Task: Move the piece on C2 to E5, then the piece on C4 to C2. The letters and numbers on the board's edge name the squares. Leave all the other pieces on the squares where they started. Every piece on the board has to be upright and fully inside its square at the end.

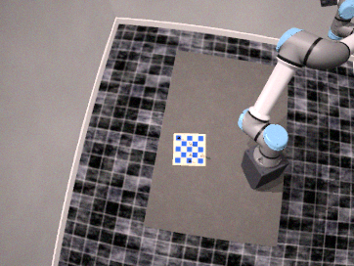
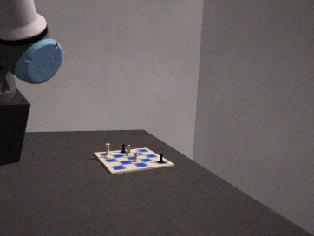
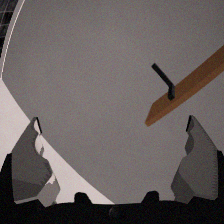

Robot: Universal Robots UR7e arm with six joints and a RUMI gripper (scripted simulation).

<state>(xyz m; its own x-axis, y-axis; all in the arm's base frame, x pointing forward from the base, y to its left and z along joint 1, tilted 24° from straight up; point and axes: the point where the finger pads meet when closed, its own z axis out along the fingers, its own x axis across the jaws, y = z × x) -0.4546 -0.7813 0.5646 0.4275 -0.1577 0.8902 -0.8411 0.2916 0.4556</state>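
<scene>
The arm (image 1: 273, 93) (image 2: 22, 22) reaches out bent, its blue-capped wrist (image 1: 275, 137) (image 2: 40, 62) above the gripper (image 3: 113, 120). The two jaws stand wide apart, nothing between them.

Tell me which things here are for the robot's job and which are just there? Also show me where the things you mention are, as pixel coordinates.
For the job:
- the board (image 1: 189, 149) (image 2: 112, 172)
- the pale pieces and the black pieces on it, some to move, the rest to leave alone
- the gripper (image 3: 114, 118)

Just there:
- the brown bar (image 3: 185, 86)
- the black rod (image 3: 162, 79) by it
</scene>
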